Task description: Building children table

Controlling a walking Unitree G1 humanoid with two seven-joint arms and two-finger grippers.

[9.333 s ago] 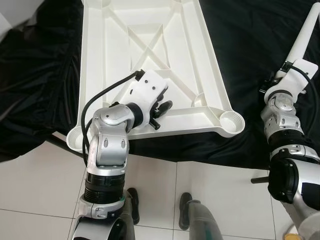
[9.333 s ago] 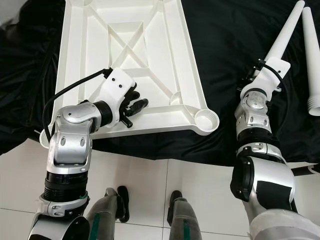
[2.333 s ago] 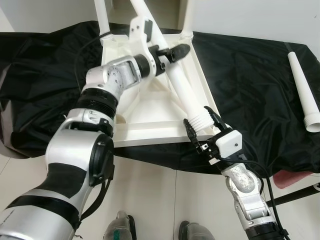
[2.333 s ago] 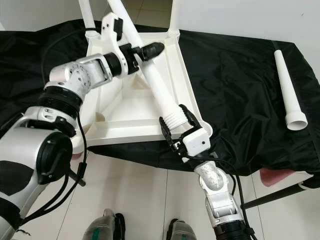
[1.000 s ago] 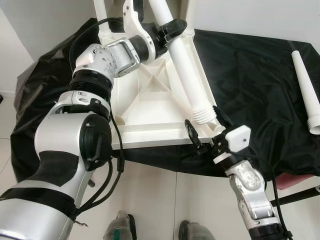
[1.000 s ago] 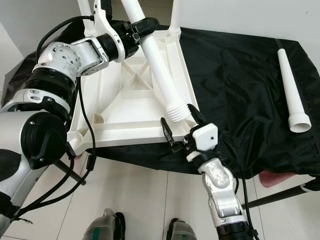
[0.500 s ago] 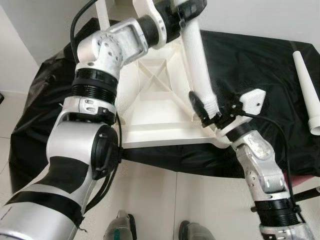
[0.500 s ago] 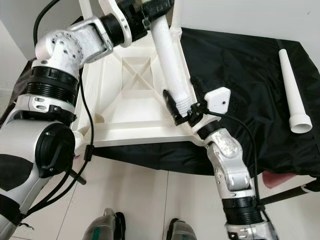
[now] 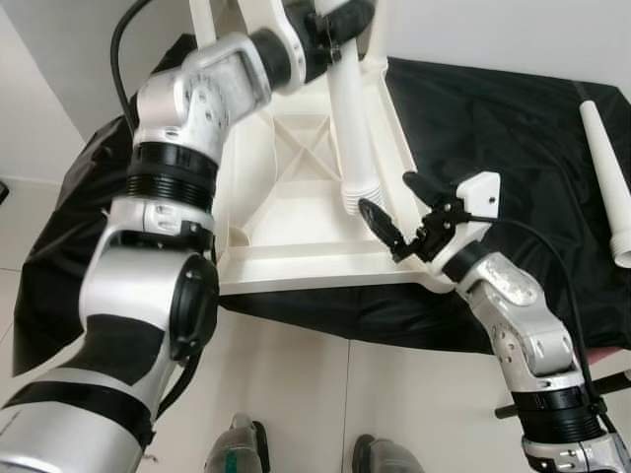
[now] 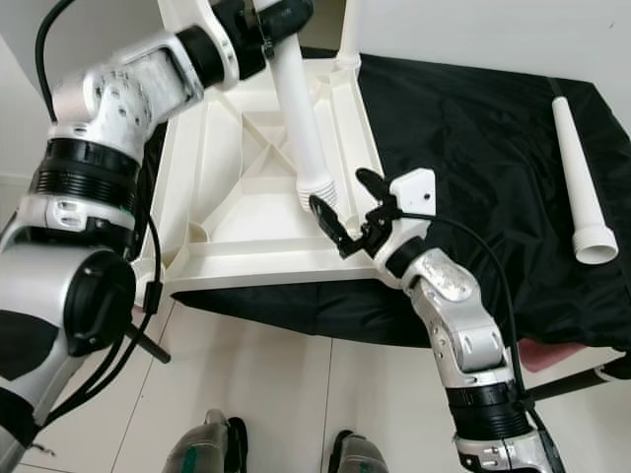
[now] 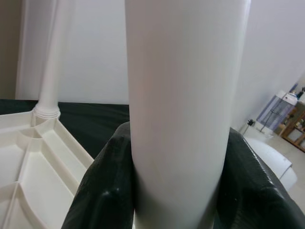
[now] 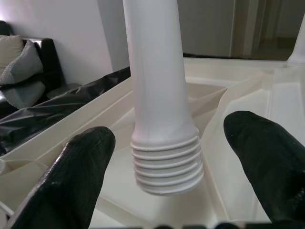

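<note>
- White table top (image 9: 296, 232) lies upside down on black cloth (image 9: 493, 128), ribbed underside up, near edge twd robot.
- Two legs already stand upright in far corner sockets: far-left leg (image 9: 202, 25), far-right leg (image 10: 345, 30).
- L gripper (image 9: 330, 30) up at far end of scene, fingers clamped round upper shaft of white table leg (image 9: 350, 128); wrist view shows both black pads pressed on either side of shaft.
- Leg hangs steep, slightly tilted, threaded end (image 12: 167, 164) down, above tray interior nr right rail, not touching it; not in a socket.
- R gripper (image 9: 394, 212) just near-right of threaded end, fingers spread wide, one each side of thread, not touching.
- Spare leg (image 10: 582, 177) lies on cloth at far right, well apart, wide end nearer robot.
- Robot's feet (image 9: 306, 448) on white tile floor (image 9: 296, 374) at near edge.
</note>
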